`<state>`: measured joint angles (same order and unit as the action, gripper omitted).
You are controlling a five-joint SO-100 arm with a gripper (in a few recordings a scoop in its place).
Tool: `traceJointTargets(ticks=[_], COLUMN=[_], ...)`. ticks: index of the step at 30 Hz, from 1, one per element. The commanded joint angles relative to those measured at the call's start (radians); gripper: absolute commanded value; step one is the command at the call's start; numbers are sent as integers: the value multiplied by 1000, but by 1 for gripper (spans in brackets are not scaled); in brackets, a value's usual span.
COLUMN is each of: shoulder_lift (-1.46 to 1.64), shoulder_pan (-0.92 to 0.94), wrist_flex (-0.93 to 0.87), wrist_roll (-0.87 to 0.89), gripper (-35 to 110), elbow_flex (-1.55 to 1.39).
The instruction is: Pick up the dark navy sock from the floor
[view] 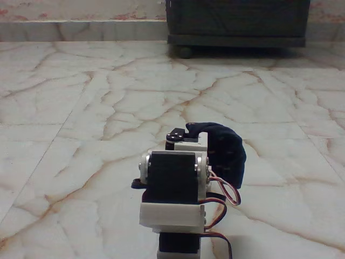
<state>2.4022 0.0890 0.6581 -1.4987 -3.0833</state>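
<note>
Marble floor (81, 108) stretches pale and veined toward a dark cabinet (237, 21) at the back wall. Draped high behind the arm (172, 183), the dark navy sock (226, 151) looks lifted clear of the tiles, so the pick seems mostly done. Whether the fingers pinch it, I cannot tell; the arm's body hides them.

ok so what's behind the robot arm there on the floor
Behind the arm in the fixed view, the dark navy sock bulges up and to the right, above the marble floor. The arm covers the sock's lower left part and the gripper.
</note>
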Motion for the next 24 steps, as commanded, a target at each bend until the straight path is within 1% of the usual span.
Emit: traceJointTargets(ticks=[1,24], shoulder_lift=[28,28], shoulder_pan=[9,20], wrist_flex=[14,6], wrist_roll=[9,-6], gripper=[0,0], elbow_flex=[2,2])
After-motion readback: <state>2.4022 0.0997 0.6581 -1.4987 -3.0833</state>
